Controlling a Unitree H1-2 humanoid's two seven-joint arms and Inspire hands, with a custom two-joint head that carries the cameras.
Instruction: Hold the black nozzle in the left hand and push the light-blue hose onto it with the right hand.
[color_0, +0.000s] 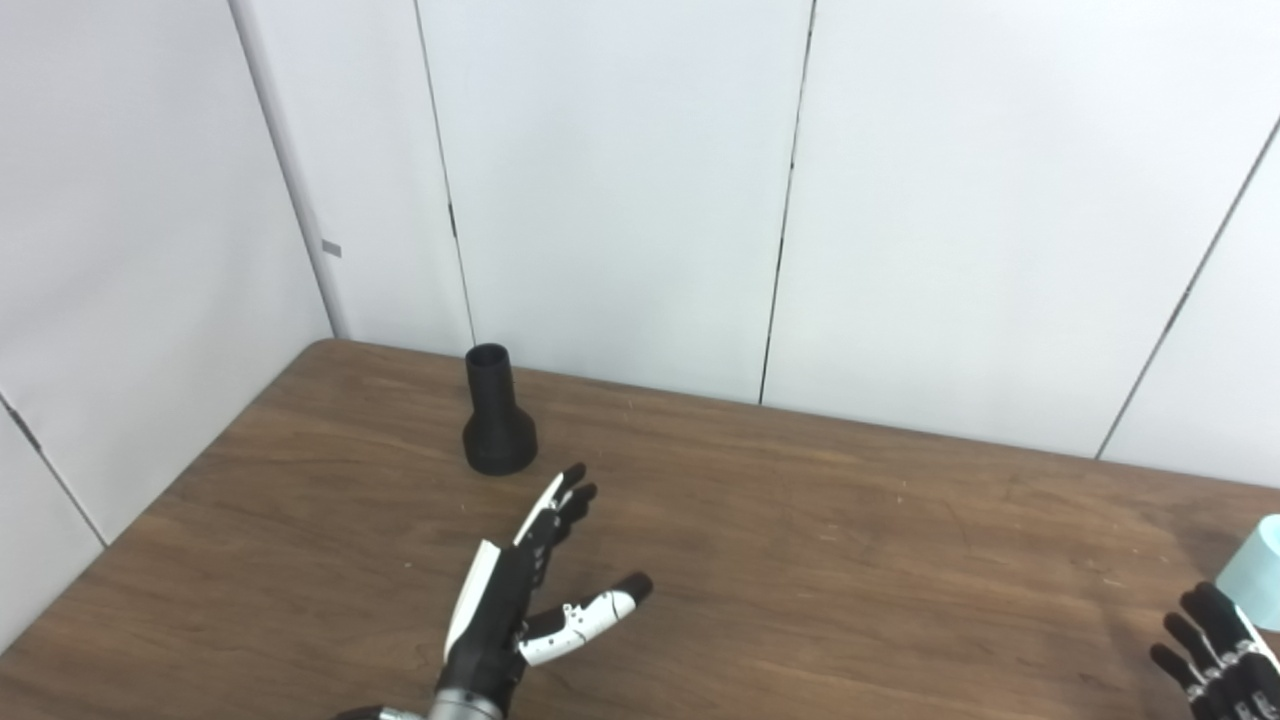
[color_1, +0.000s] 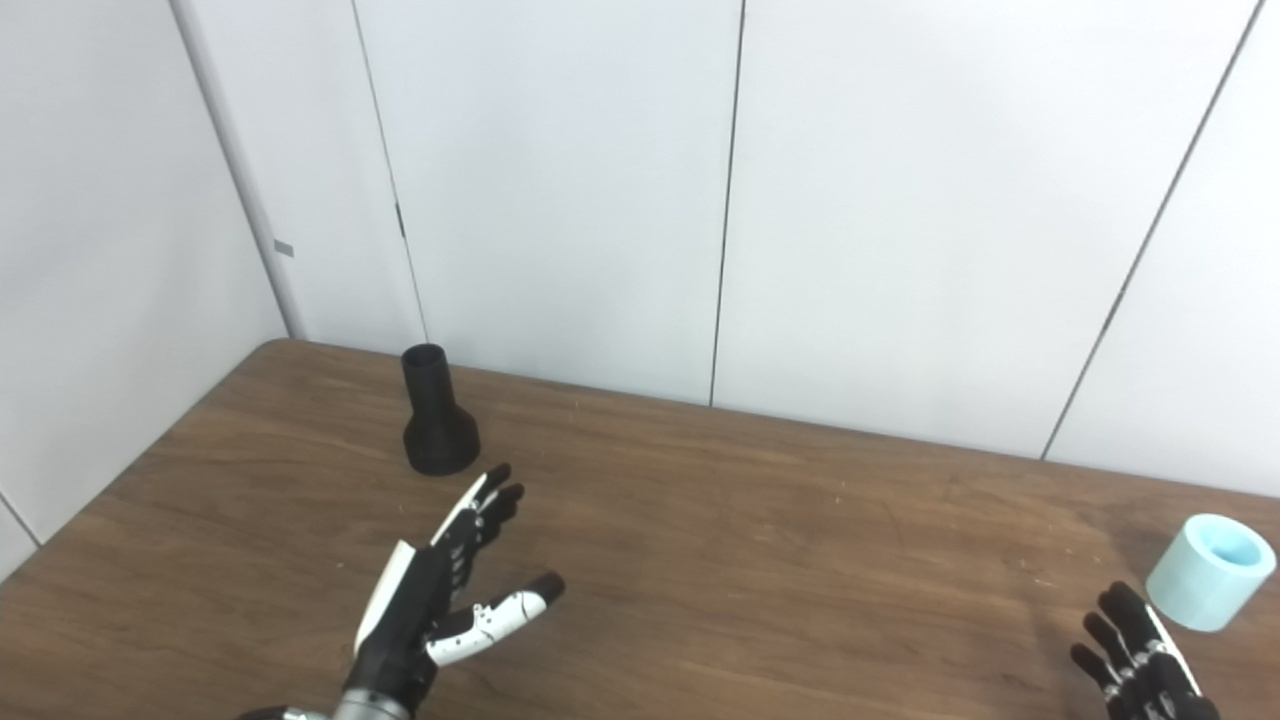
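Observation:
The black nozzle stands upright on its wide base near the table's far left, narrow neck up. My left hand is open a short way in front of it and to its right, fingers stretched toward it, thumb spread out, not touching it. The light-blue hose piece, a short hollow cylinder, stands upright at the table's right side. My right hand is open just in front of it and to its left at the bottom right corner, fingers apart, holding nothing.
The brown wooden table has its left edge running diagonally to a rounded far corner. White wall panels stand right behind the table's back edge, close to the nozzle.

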